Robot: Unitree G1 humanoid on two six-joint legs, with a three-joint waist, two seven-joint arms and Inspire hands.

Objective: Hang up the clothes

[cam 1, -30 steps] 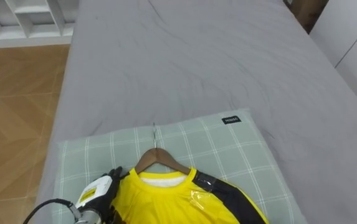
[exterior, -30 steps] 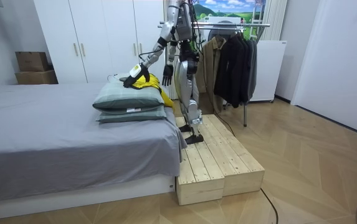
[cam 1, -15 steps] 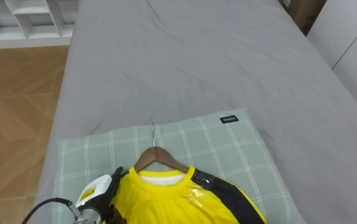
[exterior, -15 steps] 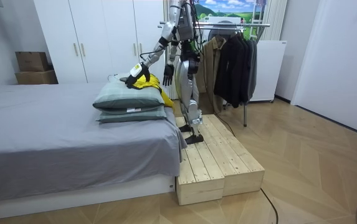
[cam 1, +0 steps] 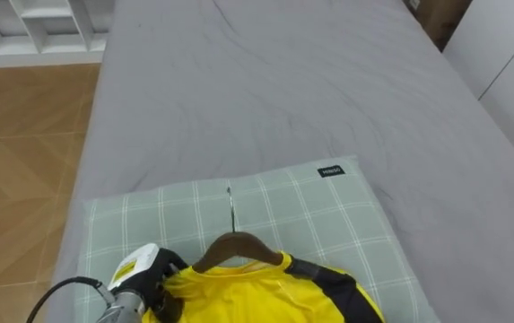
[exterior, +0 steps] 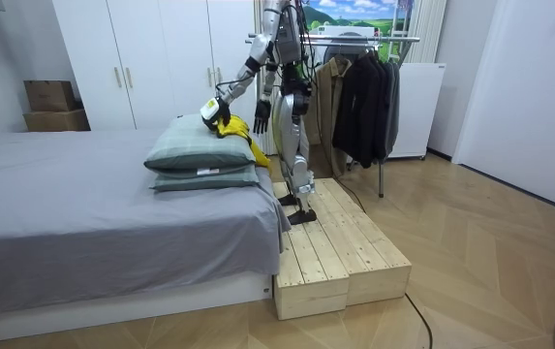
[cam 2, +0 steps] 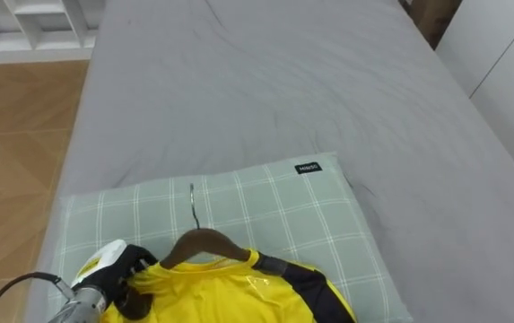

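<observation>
1. Left eye view cuts the left forearm off at the picture's lower edge, but the hand's white back and the dark fingers (cam 1: 170, 294) show. The lower part of the yellow shirt (cam 1: 257, 294) runs out of the picture there too.
2. The fingers are curled tight into the shirt's shoulder on the robot's left. I cannot tell whether the hanger's arm under the cloth is inside the grip.
3. The shirt sits on a wooden hanger (cam 1: 235, 243). The hanger's crown shows just above the collar, a little to the right of the hand, and the rest is covered by cloth.
4. The thin metal hook (cam 1: 230, 206) points away from the robot and lies over the checked green pillow (cam 1: 337, 220).
5. A black band crosses the shirt's other shoulder, on the side away from the hand.
6. The pillow has a small dark label (cam 1: 331, 170) at its far corner and lies at the near end of the grey bed (cam 1: 283, 90).
7. In the room view the robot stands on a wooden platform (exterior: 340, 247) beside the bed, with its left arm stretched out over two stacked pillows. The shirt (exterior: 239, 127) is bunched at the hand, at the pillows' near edge.
8. The right hand (exterior: 259, 115) hangs by the robot's side, too small to read.
9. Behind the robot is a clothes rack (exterior: 379, 39) with dark garments (exterior: 364, 97) on it.
</observation>
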